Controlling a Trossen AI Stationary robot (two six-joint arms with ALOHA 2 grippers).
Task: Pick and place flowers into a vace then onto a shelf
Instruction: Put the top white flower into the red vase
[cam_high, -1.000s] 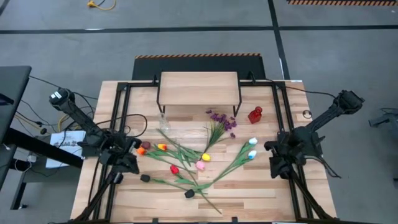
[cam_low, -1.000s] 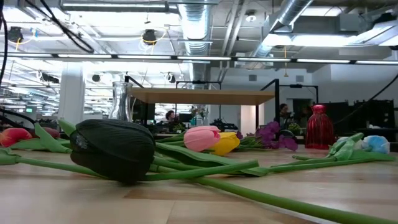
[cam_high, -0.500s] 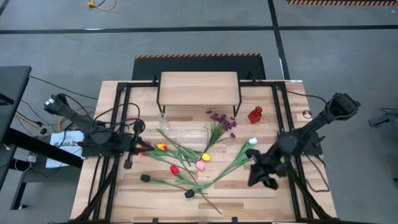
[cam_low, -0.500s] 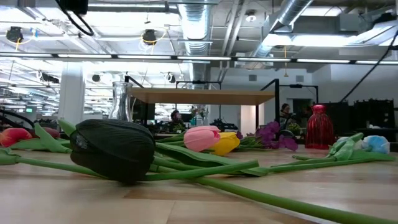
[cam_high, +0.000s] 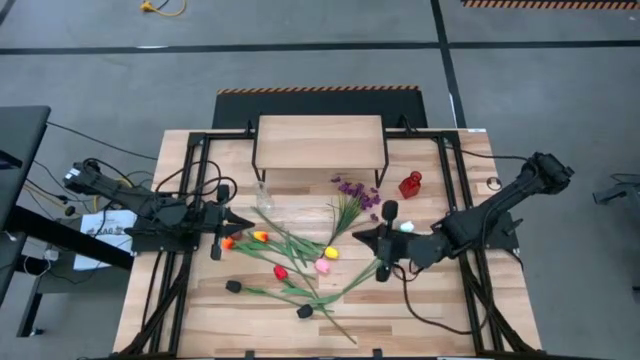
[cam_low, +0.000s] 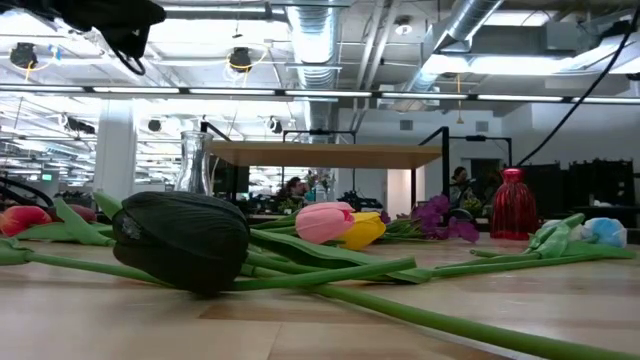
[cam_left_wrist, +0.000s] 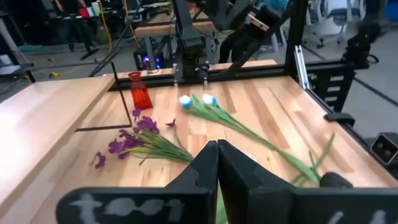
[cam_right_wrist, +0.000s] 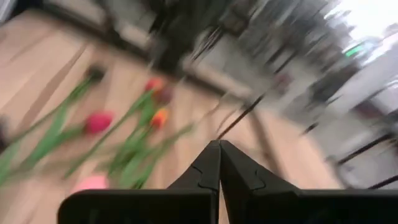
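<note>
None placed yet: artificial green-stemmed tulip flowers lie loose across slatted wooden worktop, nearest a black head. Left claw and right claw, both pressed together and empty, hover over them. Beyond, clear glass vase empty; light-wood shelf bare.

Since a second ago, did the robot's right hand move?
Yes. In the high view the right hand has swung in from the table's right edge toward the middle, past the red vase, and now sits shut over the flowers.
</note>
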